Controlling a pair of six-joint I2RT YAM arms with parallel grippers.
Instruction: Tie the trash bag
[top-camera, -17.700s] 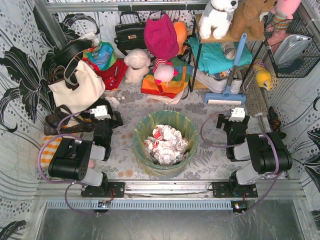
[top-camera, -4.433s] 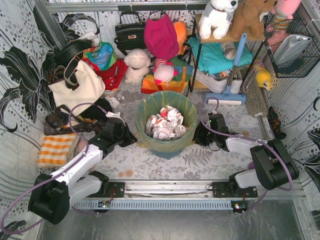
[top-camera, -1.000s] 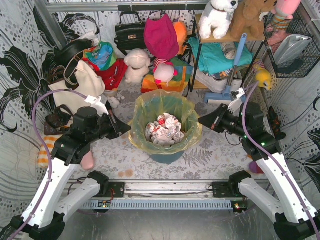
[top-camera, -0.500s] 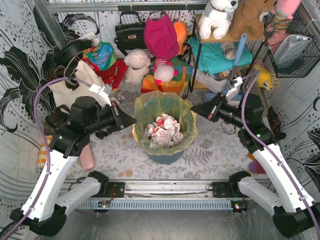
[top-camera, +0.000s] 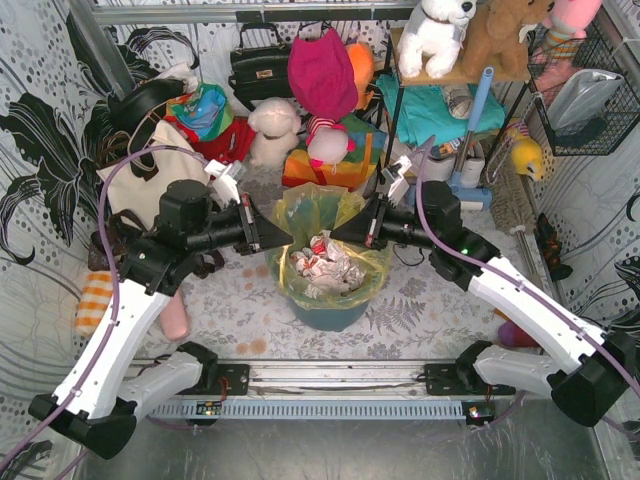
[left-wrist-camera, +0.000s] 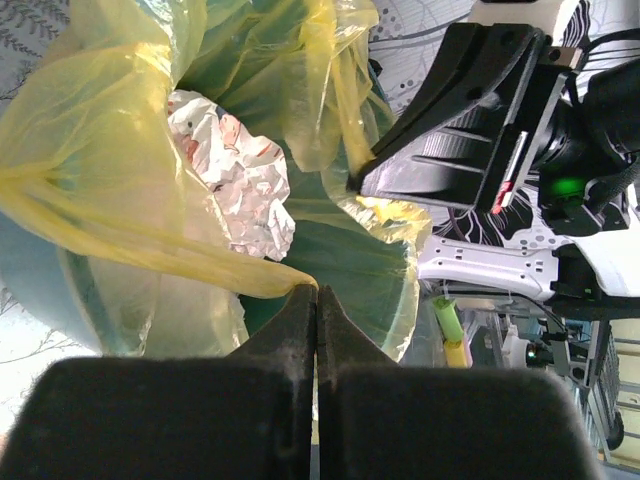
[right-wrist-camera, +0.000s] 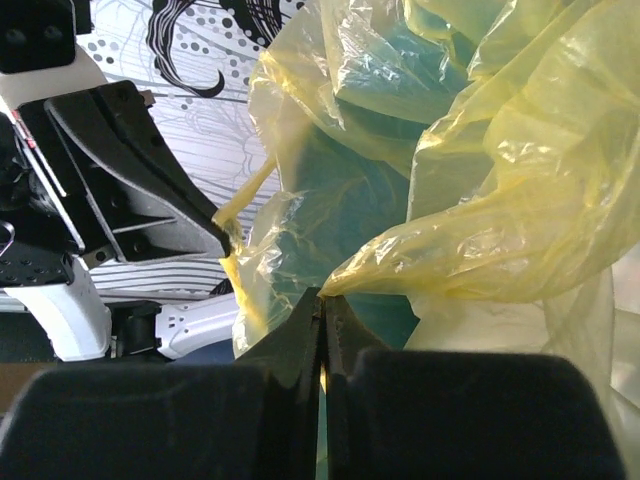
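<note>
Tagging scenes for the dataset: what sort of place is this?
Likely a mock household corner staged for testing: plush toys, a black handbag, a floor mop, and patterned wall sheets instead of real walls.

Both arms have swung inward. The left gripper (top-camera: 286, 239) and right gripper (top-camera: 335, 238) have drawn the trash bag (top-camera: 312, 206) rim together, narrowing its mouth.

Reaches up and inward with both arms, elbows spread wide to either side. Carries the left arm (top-camera: 115, 335) steeply up from its base, with the forearm turned roughly level toward the middle. Mirrors that with the right arm (top-camera: 520, 300). Points the left gripper (top-camera: 285, 240) and the right gripper (top-camera: 337, 237) tip toward tip, near each other but apart. Presses each pair of jaws flat together, pinching a thin fold of the trash bag (top-camera: 310, 210) on either side.
</note>
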